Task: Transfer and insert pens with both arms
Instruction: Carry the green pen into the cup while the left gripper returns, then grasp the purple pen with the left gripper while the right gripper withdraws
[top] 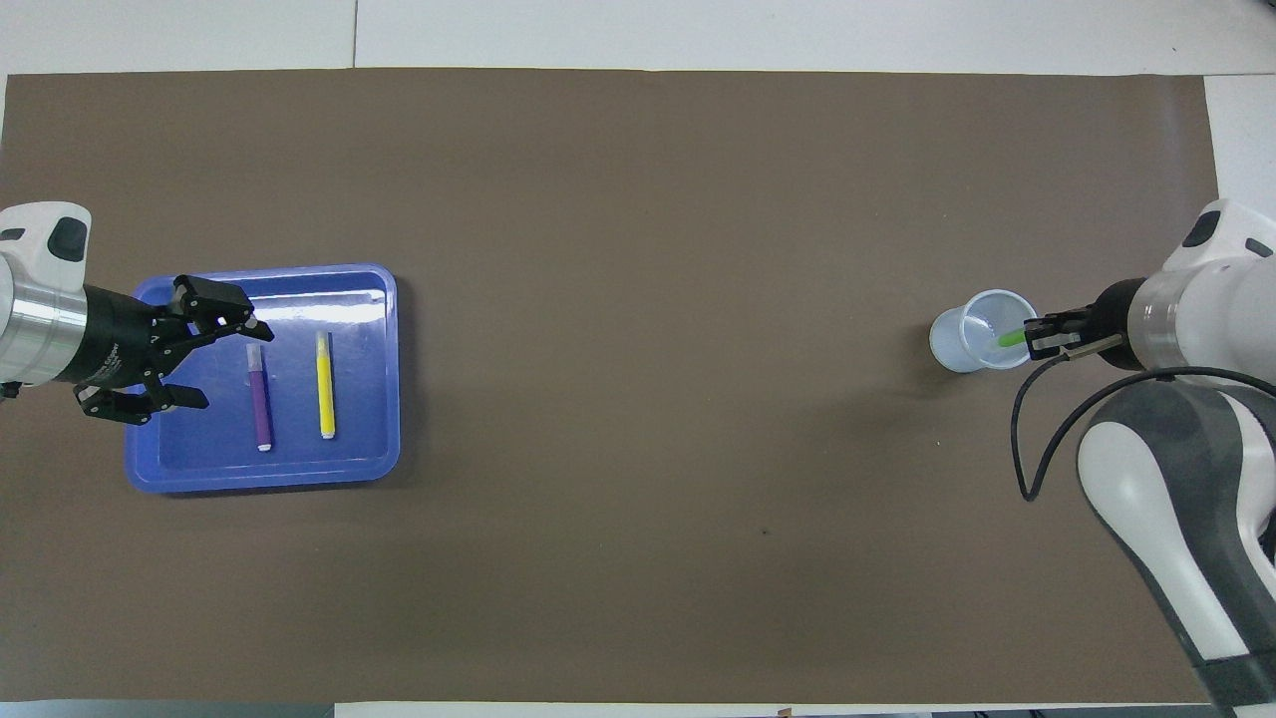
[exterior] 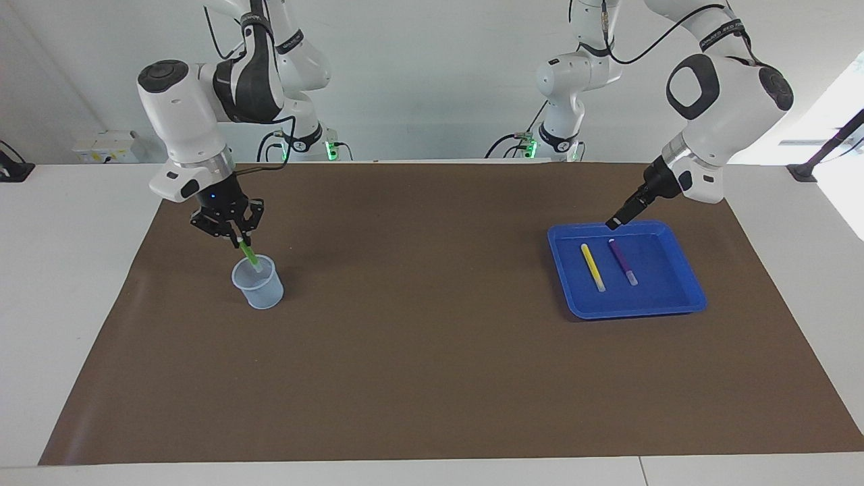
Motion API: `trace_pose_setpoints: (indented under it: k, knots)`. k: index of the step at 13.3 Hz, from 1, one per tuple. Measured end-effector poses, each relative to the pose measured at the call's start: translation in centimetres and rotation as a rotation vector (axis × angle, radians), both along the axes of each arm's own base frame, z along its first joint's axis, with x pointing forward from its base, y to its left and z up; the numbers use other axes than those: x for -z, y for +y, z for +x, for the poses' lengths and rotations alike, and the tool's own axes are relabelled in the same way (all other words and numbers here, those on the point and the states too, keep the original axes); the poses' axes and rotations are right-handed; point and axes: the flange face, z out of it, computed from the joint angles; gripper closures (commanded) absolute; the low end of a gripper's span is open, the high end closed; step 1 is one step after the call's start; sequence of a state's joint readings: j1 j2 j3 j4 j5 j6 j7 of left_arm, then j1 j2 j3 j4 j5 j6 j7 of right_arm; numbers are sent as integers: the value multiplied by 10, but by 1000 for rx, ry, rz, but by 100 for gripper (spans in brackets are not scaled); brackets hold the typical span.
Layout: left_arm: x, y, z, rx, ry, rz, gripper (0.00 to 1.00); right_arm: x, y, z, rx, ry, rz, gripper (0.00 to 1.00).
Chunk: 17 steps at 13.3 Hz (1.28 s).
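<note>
Counting nearest the robots first: two arms, each with one gripper. The left gripper [top: 214, 359] hangs over a blue tray [exterior: 690, 283], its fingers [top: 221, 302] spread wide apart and holding nothing; in the facing view it sits well above the tray, not touching either pen below. The right gripper [exterior: 236, 236] is over a single clear plastic cup [exterior: 258, 283] at the right arm's end of the table, its fingers clamped on the upper end of the green pen [exterior: 248, 254], which slants down with its lower end inside the cup's mouth. Three pens in all: the green one held, and two lying flat in the tray, the purple pen [exterior: 622, 261] and the yellow pen [exterior: 592, 267], side by side, nearly parallel and apart, pale ends pointing away from the robots; the purple one lies toward the left arm's end of the tray. One tray, one cup, well apart at the two ends of a brown mat [exterior: 432, 351]. Between them the mat is bare, and farther from the robots it runs open to its edge, where the white table [exterior: 742, 472] shows.
</note>
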<state>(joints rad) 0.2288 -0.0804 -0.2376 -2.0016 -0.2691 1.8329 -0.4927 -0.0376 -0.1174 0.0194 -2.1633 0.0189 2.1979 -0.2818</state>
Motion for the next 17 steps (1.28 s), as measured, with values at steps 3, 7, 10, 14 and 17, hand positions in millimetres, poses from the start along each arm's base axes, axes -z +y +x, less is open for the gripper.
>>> trace_pose_setpoints:
  k: [3, 7, 10, 14, 17]
  knots:
    - [19, 11, 8, 211, -30, 87, 0, 23, -3, -6, 3, 3, -1, 100]
    - [62, 18, 26, 373, -77, 107, 0, 43, -2, -8, 2, 0, -2, 40]
    - [103, 32, 35, 463, -109, 153, 0, 44, -2, -8, 2, -1, -2, 2]
    - [153, 40, 30, 499, -134, 187, 5, 39, -2, -5, 2, -14, -2, 0]
    - [172, 39, 19, 505, -128, 185, 7, 21, -3, 3, 3, -40, -2, 0]
